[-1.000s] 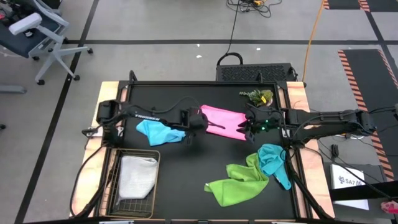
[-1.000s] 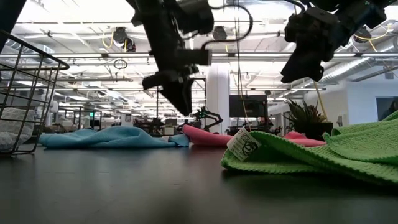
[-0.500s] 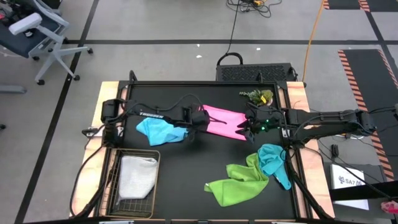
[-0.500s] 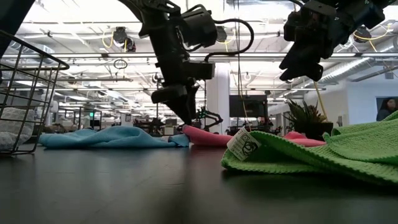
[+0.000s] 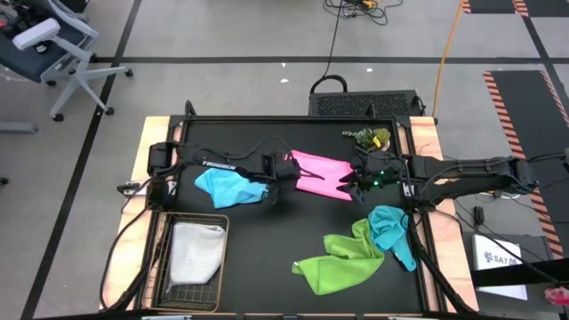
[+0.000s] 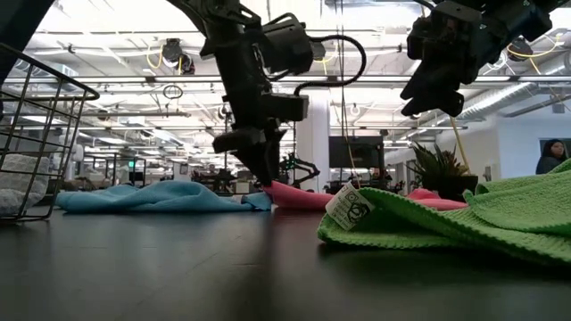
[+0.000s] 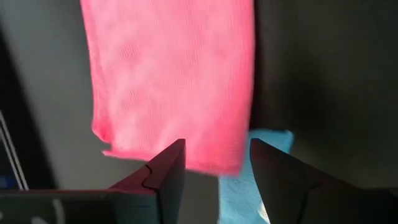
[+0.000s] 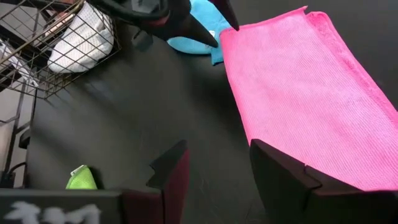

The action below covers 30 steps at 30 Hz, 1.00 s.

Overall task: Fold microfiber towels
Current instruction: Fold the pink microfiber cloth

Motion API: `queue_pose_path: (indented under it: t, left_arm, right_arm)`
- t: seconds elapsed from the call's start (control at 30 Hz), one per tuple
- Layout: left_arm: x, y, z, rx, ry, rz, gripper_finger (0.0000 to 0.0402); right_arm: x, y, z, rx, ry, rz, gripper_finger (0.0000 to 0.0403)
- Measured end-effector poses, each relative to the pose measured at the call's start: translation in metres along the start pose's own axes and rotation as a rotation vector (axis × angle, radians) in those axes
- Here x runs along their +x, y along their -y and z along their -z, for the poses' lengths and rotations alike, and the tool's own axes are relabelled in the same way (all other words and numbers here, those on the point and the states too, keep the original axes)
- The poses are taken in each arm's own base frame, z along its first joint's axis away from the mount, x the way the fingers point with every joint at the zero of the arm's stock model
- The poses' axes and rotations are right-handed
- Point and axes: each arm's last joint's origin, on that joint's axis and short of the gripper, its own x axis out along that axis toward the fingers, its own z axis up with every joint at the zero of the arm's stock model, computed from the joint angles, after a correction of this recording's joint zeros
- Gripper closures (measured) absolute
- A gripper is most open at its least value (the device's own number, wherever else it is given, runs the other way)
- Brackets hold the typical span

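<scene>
A pink towel (image 5: 322,173) lies folded and flat at the table's middle. My left gripper (image 7: 214,148) is open and points steeply down at the towel's left end (image 6: 284,194), with one corner of it showing between the fingers. My right gripper (image 8: 217,163) is open and hangs well above the table (image 6: 428,94), over the pink towel's right end (image 8: 298,99). A light blue towel (image 5: 229,187) lies crumpled just left of the pink one. A lime green towel (image 5: 342,262) and a teal towel (image 5: 391,229) lie bunched at the near right. My left gripper's fingertips (image 7: 171,155) stand at the corner of the pink towel's left end (image 7: 224,163), coming from above at a slant. I cannot tell whether they touch the cloth. The towel lies flat on the table.
A wire basket (image 5: 169,267) with a pale towel (image 5: 197,249) in it stands at the near left. A small potted plant (image 5: 369,138) sits at the far right. Bare black tabletop (image 5: 267,240) lies between the basket and the green towel.
My left gripper has come down and a little toward the table's right, onto the pink towel's left end. The towels lie as before.
</scene>
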Motion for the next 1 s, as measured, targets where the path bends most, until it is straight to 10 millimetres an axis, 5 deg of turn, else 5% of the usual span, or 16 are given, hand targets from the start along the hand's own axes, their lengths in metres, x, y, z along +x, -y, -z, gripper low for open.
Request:
queue_pose_path:
  t: [0.33, 0.73, 1.0]
  left_arm:
    - [0.013, -0.001, 0.005, -0.029, -0.076, -0.037, 0.0227]
    - [0.011, 0.003, 0.001, -0.123, -0.049, -0.037, 0.0386]
    - [0.008, 0.016, -0.001, -0.122, -0.075, -0.014, 0.0397]
  right_arm:
    - [0.0, 0.0, 0.0, 0.015, 0.0, 0.002, 0.0238]
    - [0.0, 0.0, 0.0, 0.015, -0.004, 0.005, 0.0238]
    - [0.0, 0.0, 0.0, 0.015, -0.004, 0.005, 0.0238]
